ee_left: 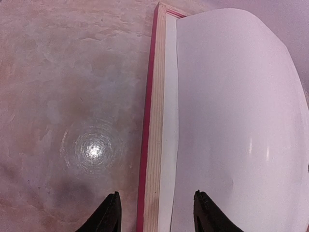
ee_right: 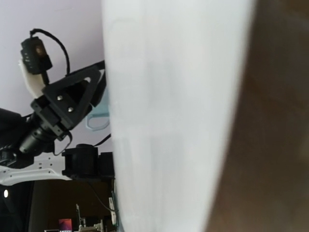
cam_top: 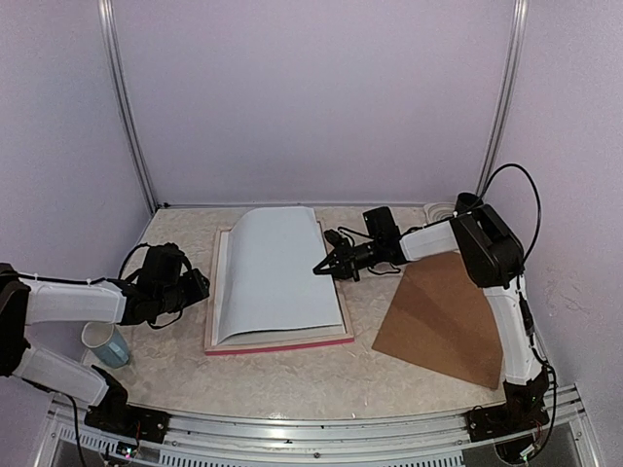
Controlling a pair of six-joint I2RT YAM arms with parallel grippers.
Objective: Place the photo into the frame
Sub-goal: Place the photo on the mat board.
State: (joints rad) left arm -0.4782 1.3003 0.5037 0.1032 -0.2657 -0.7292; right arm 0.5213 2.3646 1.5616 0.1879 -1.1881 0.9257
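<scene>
Nearest me on the left a pale blue cup (cam_top: 105, 343) sits on the desk (cam_top: 292, 384) beside the left arm. The left gripper (ee_left: 157, 209) hangs half open and empty above the left rail of the frame (cam_top: 277, 344). The frame lies back-up in the middle of the desk, its pink-red edge toward me. It looks stiff and light, likely to slide if nudged. The brown backing board (cam_top: 443, 316) lies flat to the right, apart from the frame and not in the way. The photo (cam_top: 277, 277) rests in the frame with only its white back showing, bowed upward and lifted along its right side. It reads as thin, springy paper that creases easily, so the edge looks the only sensible place to take hold, and gently. The right gripper (cam_top: 323, 267) is there, closed to a narrow pinch on that right edge. The curl itself seems the main obstacle to seating it flat.
</scene>
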